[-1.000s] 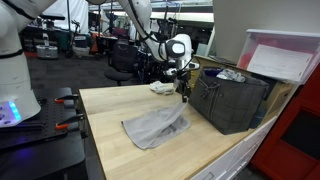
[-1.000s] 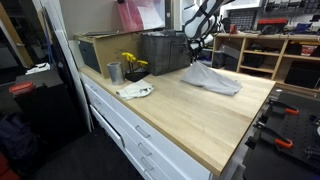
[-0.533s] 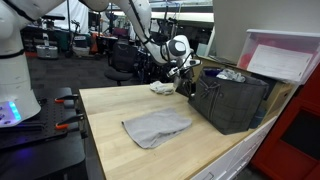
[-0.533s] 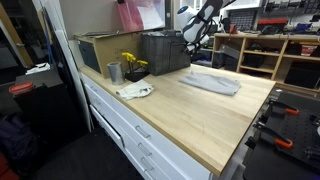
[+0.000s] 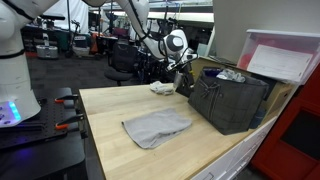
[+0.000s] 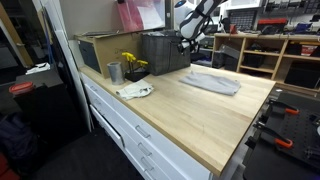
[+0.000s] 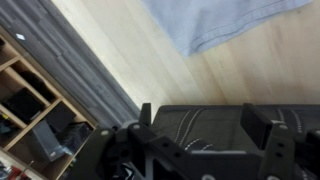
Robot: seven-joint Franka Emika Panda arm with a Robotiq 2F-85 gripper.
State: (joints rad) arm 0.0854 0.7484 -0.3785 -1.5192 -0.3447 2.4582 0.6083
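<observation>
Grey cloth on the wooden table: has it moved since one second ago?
Yes. The grey cloth settled flat: its corner, lifted beside the black mesh crate, fell downward.

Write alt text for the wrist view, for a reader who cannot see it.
The robot's jaws stand wide open and empty, with a dark bin behind them. Beyond lies a wooden table with a grey cloth on it.

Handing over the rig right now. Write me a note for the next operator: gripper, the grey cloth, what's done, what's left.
Gripper: open, empty, raised close to the dark crate.
Grey cloth: spread out on the wooden table beside the crate, apart from the gripper.
Done: cloth laid out on the table and out of the grip.
Left: probably to go back down to the cloth and grip it again.
</observation>
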